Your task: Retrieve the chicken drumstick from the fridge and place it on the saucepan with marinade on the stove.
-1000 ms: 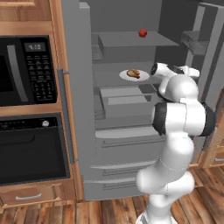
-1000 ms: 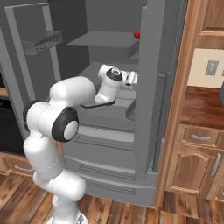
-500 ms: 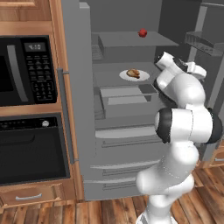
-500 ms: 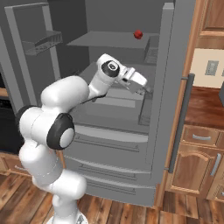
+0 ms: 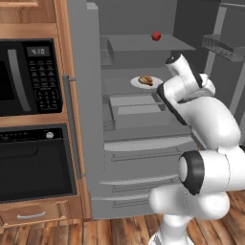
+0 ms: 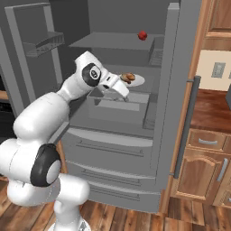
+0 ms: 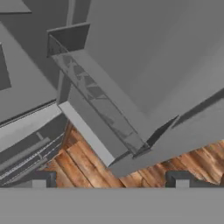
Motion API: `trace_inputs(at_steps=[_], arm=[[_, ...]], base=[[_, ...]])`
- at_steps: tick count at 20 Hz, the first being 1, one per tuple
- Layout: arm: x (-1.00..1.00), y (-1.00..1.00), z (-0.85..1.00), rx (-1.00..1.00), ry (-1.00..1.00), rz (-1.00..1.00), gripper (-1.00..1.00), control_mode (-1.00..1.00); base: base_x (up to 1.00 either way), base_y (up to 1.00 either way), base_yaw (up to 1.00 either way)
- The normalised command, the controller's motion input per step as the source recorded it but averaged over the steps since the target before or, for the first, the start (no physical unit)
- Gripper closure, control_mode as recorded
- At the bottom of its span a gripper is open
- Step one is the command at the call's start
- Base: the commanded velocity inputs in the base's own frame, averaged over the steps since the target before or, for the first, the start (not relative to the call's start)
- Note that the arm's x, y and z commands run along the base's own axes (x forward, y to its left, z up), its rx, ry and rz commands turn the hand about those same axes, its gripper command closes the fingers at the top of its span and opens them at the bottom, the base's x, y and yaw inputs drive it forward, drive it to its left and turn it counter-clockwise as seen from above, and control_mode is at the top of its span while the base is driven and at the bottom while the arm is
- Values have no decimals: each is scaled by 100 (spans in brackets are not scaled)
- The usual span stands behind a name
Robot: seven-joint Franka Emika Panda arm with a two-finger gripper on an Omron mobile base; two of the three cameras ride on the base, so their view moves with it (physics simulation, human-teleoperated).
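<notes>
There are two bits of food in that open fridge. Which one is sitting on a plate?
The golden-brown chicken drumstick sits on the white plate on the middle shelf. The small red fruit rests bare on the shelf above.

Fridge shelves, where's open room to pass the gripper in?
Top grey shelf is bare left of the small round red fruit. The shelf below is mostly open: white plate with golden-brown chicken drumstick, open gripper beside.
</notes>
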Motion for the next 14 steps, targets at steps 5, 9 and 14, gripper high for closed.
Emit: trace_inputs(at_steps=[5,9,14], arm=[[-17,26,24,36,-11,52,-100,-100],[-40,0,13,37,-49,43,-100,-100],[-26,0,3,6,-41,12,-100,-100]], base=[[0,0,0],[0,0,0],[0,0,0]])
